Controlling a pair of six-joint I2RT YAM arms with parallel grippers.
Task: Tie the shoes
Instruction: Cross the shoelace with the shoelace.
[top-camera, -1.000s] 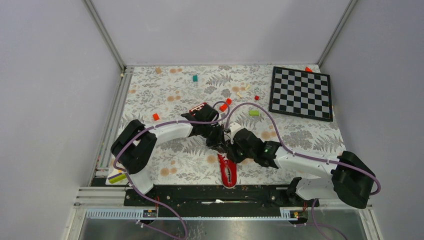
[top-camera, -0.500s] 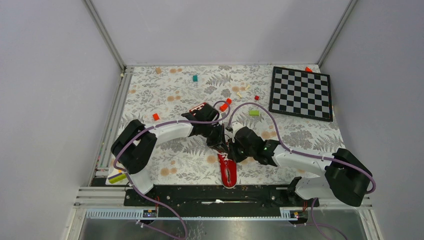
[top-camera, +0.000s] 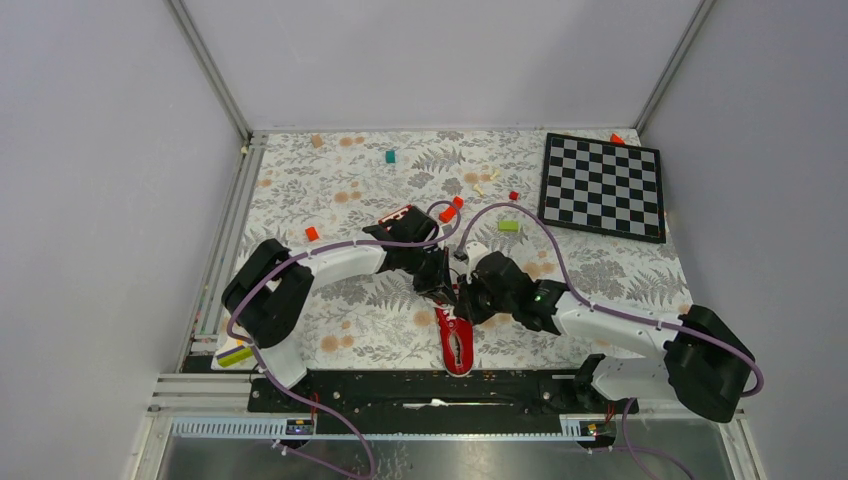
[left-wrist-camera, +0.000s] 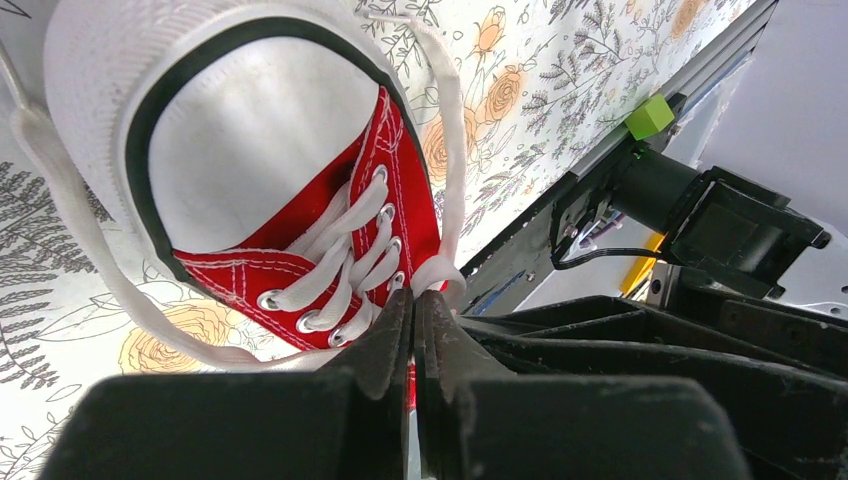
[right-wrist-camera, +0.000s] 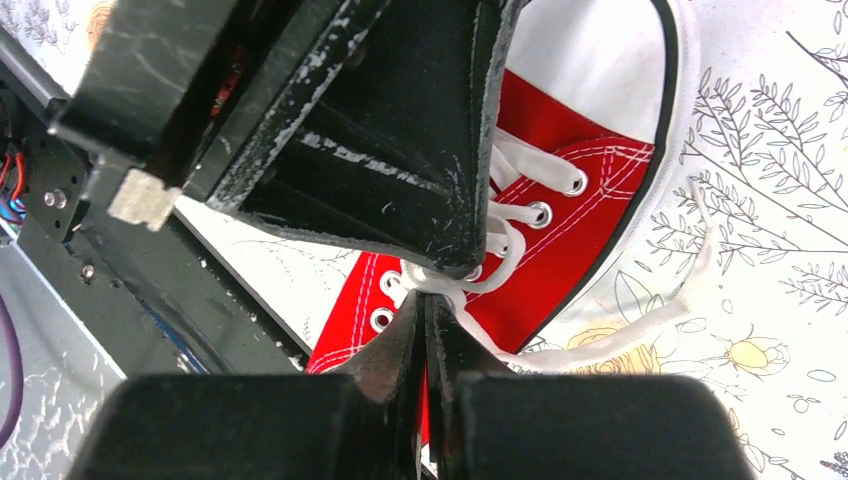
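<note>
Floral-print table (top-camera: 300, 200), grey walls (top-camera: 100, 150), chessboard (top-camera: 602, 186) far right. Red shoe (top-camera: 457, 345) at near edge; left hand (left-wrist-camera: 413, 300) and right hand (right-wrist-camera: 425, 310) both pinched shut on white lace (left-wrist-camera: 445, 180).

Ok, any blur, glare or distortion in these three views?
Top external: even light, sharp, sneaker small. Left wrist: sneaker and pinched lace sharp, left end effector soft, toe cap bulged by the wide lens. Right wrist: left end effector blocks the upper left; no glare.

one red sneaker (top-camera: 456, 345), one chessboard (top-camera: 601, 186), one teal block (top-camera: 390, 156), one tan block (top-camera: 317, 141), at least four small red pieces (top-camera: 312, 233)
</note>
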